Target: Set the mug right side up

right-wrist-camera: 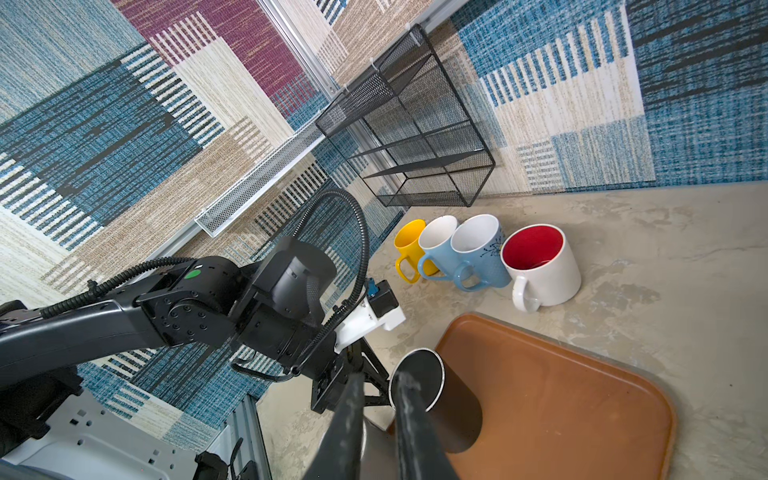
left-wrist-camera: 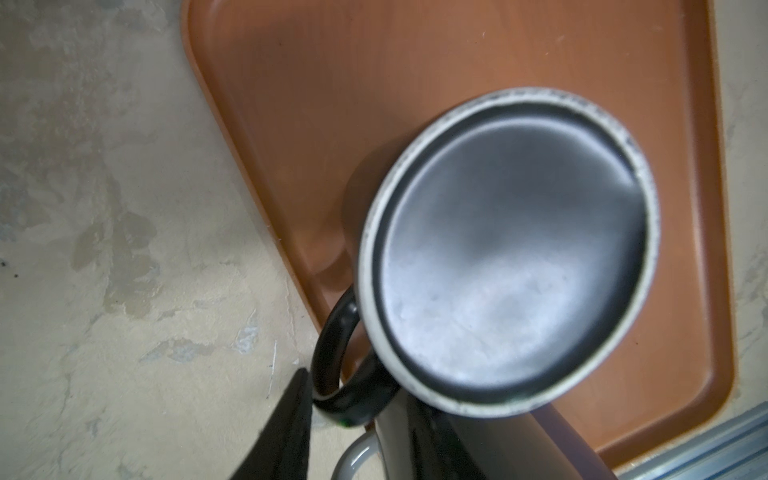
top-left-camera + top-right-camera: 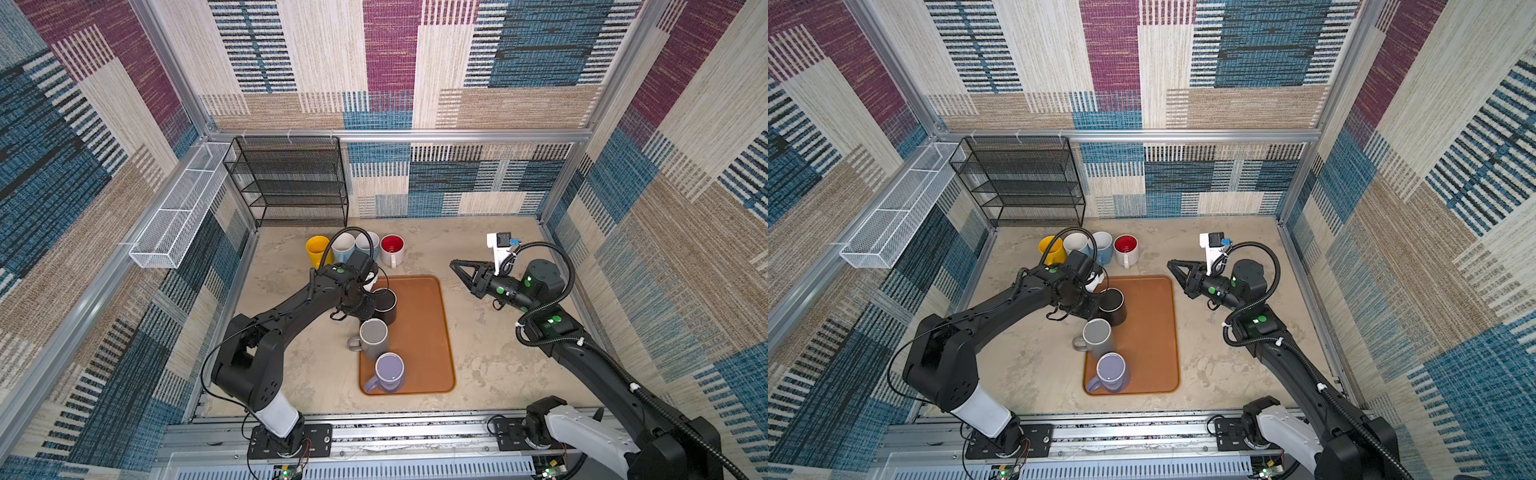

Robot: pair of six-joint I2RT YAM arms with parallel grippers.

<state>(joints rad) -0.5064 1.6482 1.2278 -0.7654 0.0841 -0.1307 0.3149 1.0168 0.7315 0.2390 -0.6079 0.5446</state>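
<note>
Four ceramic mugs stand upright in a tight row at the back of the mottled beige tabletop (image 3: 490, 353): a yellow mug (image 3: 318, 249), a pale blue mug with a white inside (image 3: 343, 246), a second blue mug with a dark twig drawing (image 1: 482, 253), and a white mug with a red inside (image 3: 392, 249). Just in front of them lies a rectangular orange-brown plastic tray (image 3: 424, 324). A black wire-mesh shelf rack (image 3: 291, 183) stands against the patchwork carpet-textured back wall (image 3: 390, 50), and a long white mesh basket (image 3: 178, 212) hangs on the side wall.
</note>
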